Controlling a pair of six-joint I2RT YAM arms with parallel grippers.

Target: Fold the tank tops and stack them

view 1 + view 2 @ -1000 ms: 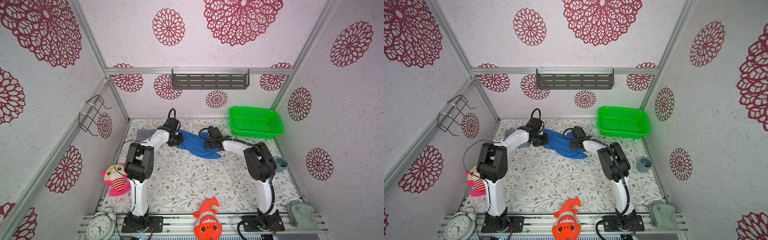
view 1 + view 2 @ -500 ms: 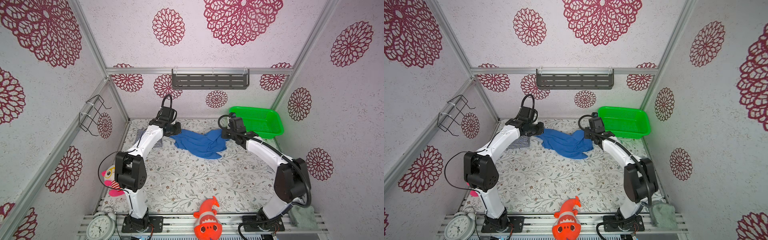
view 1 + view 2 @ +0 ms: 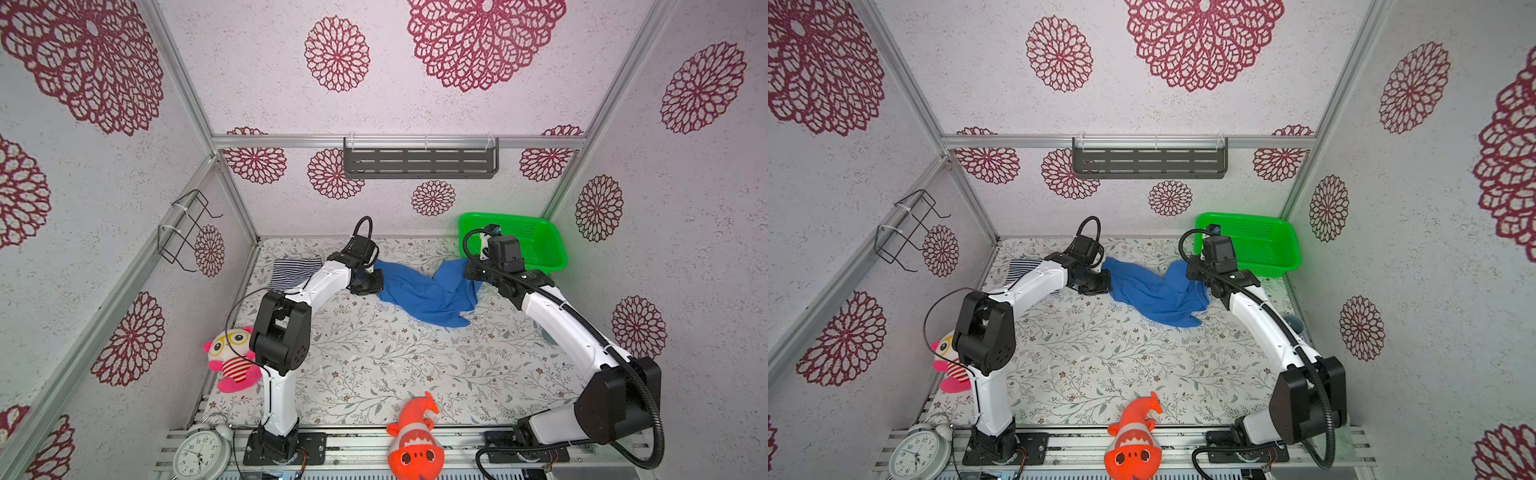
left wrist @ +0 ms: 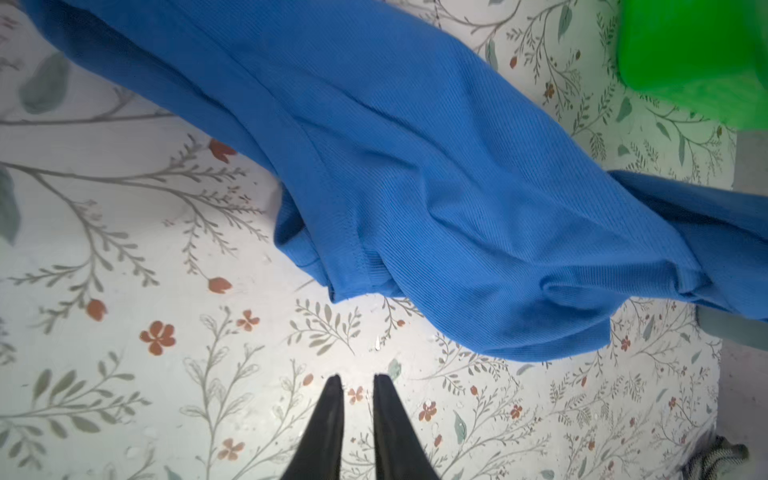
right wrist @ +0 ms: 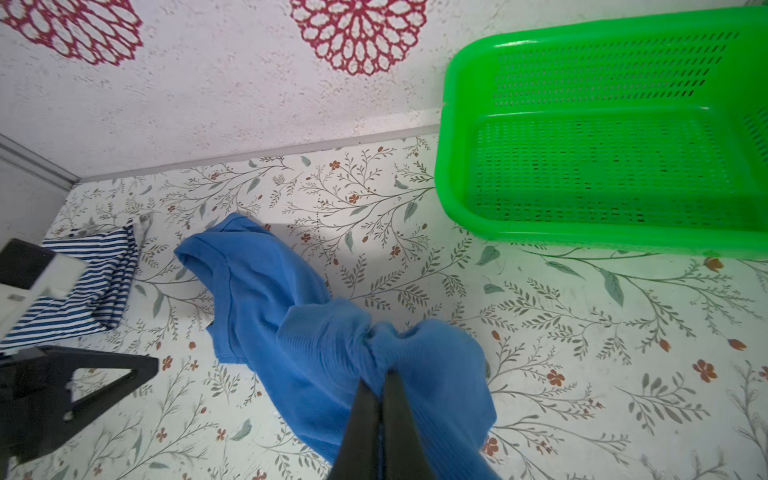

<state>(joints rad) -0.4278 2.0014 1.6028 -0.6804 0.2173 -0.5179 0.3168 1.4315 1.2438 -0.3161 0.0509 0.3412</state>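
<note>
Right jaws clamp the blue tank top [image 5: 266, 291]; left jaws, narrowly parted, hover empty near its hem.

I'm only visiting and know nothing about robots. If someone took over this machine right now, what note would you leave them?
Left gripper: jaws slightly apart, empty, just off the edge of the blue tank top.
Right gripper: shut on a bunched part of the blue tank top, near the green basket.
Striped tank top: at the table's far left, looks folded.
Done: apparently the striped one.
Left: flatten and fold the crumpled blue one, then stack the two.
</note>
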